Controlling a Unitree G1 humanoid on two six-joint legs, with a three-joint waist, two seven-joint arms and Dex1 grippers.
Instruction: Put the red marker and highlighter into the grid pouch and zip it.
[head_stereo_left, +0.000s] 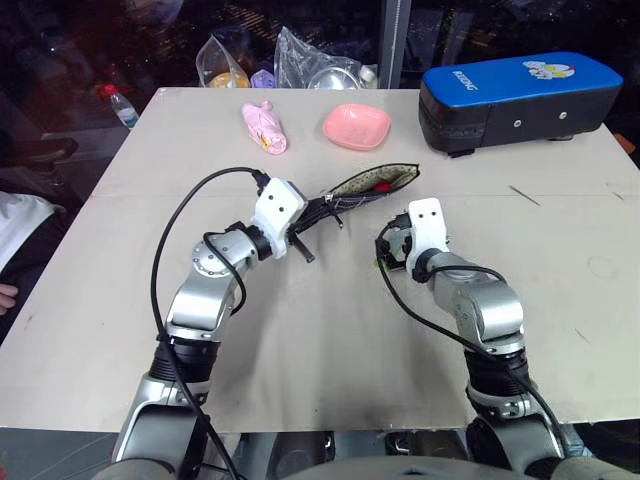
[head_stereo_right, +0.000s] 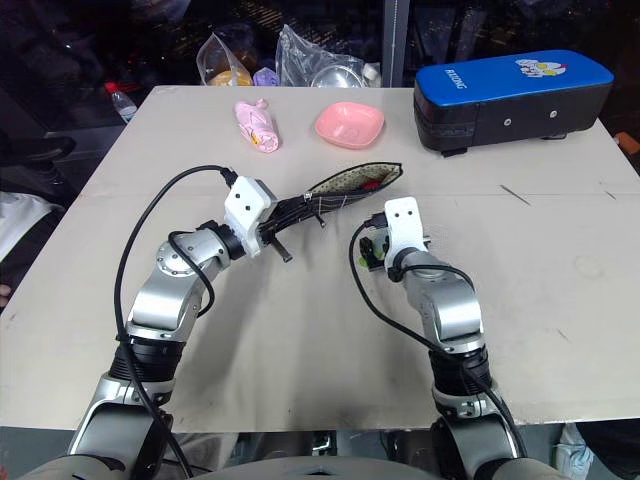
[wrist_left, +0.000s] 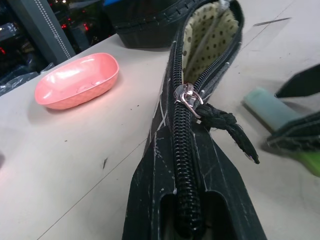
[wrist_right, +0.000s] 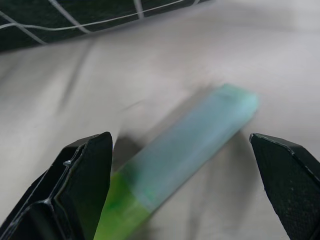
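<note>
My left gripper (head_stereo_left: 298, 228) is shut on one end of the grid pouch (head_stereo_left: 370, 185) and holds it off the table, with its mouth open toward the far side. Inside the mouth shows a bit of the red marker (head_stereo_left: 381, 186). In the left wrist view the zipper slider (wrist_left: 187, 97) sits partway along the teeth, and the dotted lining (wrist_left: 207, 40) shows beyond it. The highlighter (wrist_right: 200, 130) lies flat on the table, green body and mint cap. My right gripper (wrist_right: 180, 142) hangs open just above it, one finger on each side, not touching it.
A pink bowl (head_stereo_left: 356, 126) and a pink wrapped bundle (head_stereo_left: 264, 127) lie on the far part of the table. The big blue-and-black case (head_stereo_left: 515, 95) stands at the far right. Plastic bags (head_stereo_left: 300, 55) sit at the far edge.
</note>
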